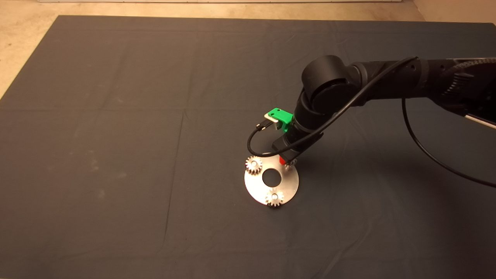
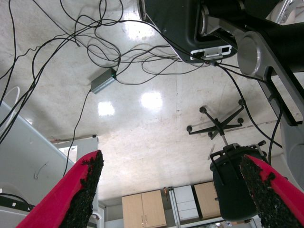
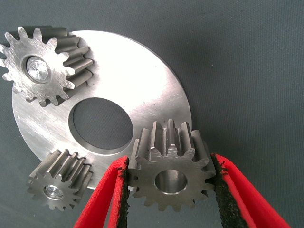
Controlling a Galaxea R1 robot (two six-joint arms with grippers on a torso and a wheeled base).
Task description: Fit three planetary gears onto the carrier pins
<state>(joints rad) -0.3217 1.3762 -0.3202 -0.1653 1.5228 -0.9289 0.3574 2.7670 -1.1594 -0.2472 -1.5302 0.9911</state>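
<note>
One gear [image 3: 171, 178] clamped flat between right gripper [image 3: 170, 190] jaws, pads pressing teeth on both sides, bore empty, hovering over disc [image 3: 142, 80] edge where third pin must sit; pin itself hidden. Risk: bore off-centre from pin, gear cocks and jams, or slips from pads; push could slide disc on desk mat [image 1: 116, 116]. Two gears already seated on pins [image 3: 38, 69], [image 3: 59, 183]. Left gripper [image 2: 171, 190] parked off desk, jaws spread wide, empty, facing room floor.
</note>
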